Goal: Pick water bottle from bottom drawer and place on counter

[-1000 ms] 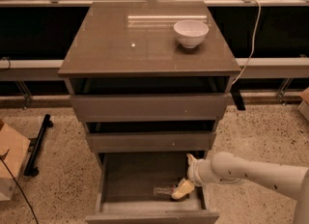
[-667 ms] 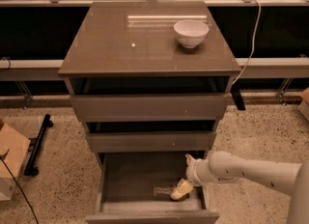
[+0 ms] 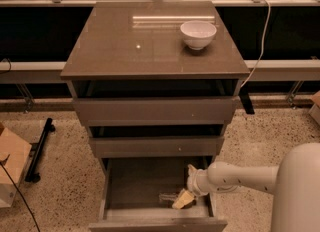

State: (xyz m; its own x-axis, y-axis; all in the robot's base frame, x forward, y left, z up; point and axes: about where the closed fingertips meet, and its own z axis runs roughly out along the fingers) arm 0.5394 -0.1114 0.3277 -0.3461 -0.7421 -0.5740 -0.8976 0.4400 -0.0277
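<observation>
Arm [image 3: 240,177] edged left, reaching low; pincer [image 3: 182,199] in bottom drawer [image 3: 142,181] at water bottle [image 3: 167,196], grip unclear.

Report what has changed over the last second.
The hand has edged slightly left in view inside the bottom drawer, toward the water bottle lying there; no grasp or release shows. The water bottle and the white bowl on the counter stayed put.
</observation>
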